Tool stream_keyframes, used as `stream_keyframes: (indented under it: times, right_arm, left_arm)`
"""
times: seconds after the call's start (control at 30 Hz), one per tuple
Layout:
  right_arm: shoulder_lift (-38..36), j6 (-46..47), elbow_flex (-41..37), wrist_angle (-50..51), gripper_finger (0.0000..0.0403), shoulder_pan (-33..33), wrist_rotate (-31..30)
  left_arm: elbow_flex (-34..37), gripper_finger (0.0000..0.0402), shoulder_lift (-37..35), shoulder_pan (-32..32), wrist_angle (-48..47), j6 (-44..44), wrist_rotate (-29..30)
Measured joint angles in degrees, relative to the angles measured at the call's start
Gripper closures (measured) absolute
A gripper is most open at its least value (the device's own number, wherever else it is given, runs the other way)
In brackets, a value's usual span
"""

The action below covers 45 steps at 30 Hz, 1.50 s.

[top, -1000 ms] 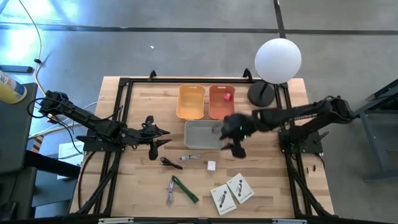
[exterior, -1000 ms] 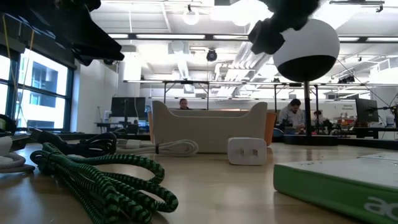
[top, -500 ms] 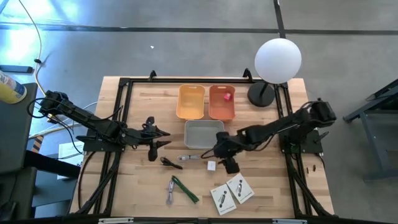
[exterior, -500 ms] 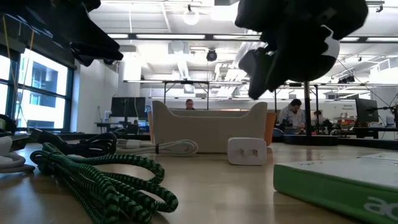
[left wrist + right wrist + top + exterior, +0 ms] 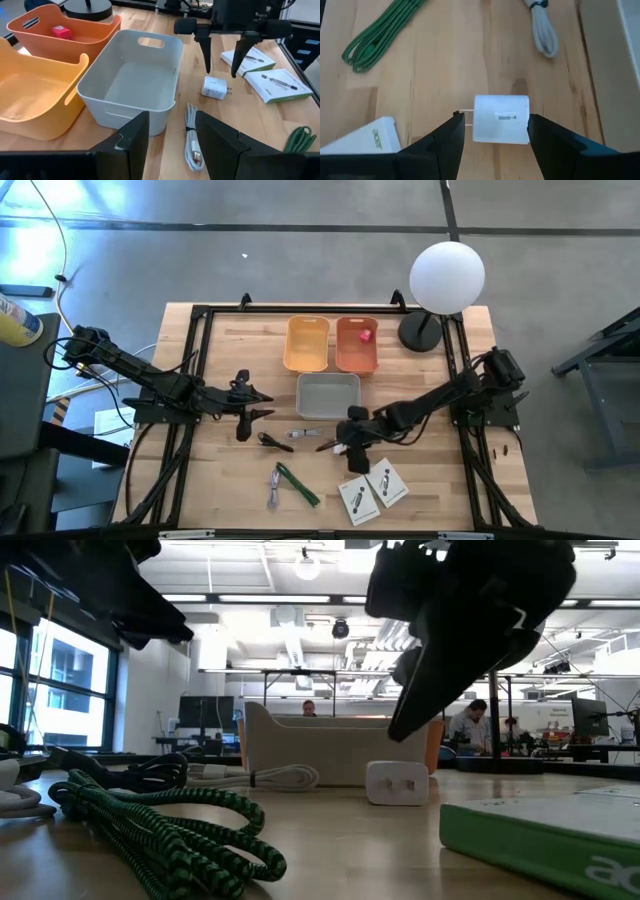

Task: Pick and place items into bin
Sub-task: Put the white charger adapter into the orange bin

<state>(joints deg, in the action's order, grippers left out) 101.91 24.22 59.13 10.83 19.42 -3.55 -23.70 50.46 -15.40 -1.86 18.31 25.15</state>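
Right gripper (image 5: 492,132) — jaws apart — straddles boxy white charger (image 5: 501,119).

Table (image 5: 230,480): pale blond wood, plank grain, black frame at the edges.
Grey bin (image 5: 131,80): light grey, plain.
Two more bins: yellow-orange bin (image 5: 307,343) and darker orange bin (image 5: 356,345); red cube (image 5: 62,32) inside the darker one.
Charger block (image 5: 500,119): white, small dark lettering on its face.
Coiled cable (image 5: 542,30): white-grey.
Braided cord (image 5: 377,36): green with black weave.
Two flat boxes (image 5: 265,72): white, dark tool pictures printed on top; green side panel in the low view.
Globe lamp (image 5: 447,276): white ball on a black base.
Both arms and right pincer (image 5: 220,55): black.
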Motion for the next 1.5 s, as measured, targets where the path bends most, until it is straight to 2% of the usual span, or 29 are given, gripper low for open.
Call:
stream_keyframes:
  times: [0.37,0.83,1.27,1.4,1.5]
  right_arm:
    - [0.0,0.8,0.0,0.1,0.0154,0.0,-0.8]
    - [2.9,-0.5,0.2,-2.8,0.0132,-0.2,-1.4]
    - [3.0,-1.9,0.1,-3.2,0.0132,-0.1,-0.2]
    - [2.7,1.5,0.1,-3.1,0.0132,1.5,0.4]
    - [2.3,6.0,-0.1,-2.6,0.0132,3.4,0.2]
  left_arm:
    - [0.0,0.0252,0.0,0.0,-1.5,-0.4,-0.3]
    - [0.0,0.0252,0.0,0.0,-1.8,-1.5,-0.7]
    - [0.0,0.0252,0.0,0.0,-2.2,-1.5,-0.8]
    - [0.0,0.0252,0.0,0.0,-2.2,-1.5,-0.8]
    - [0.0,0.0252,0.0,0.0,-1.4,-0.7,-3.4]
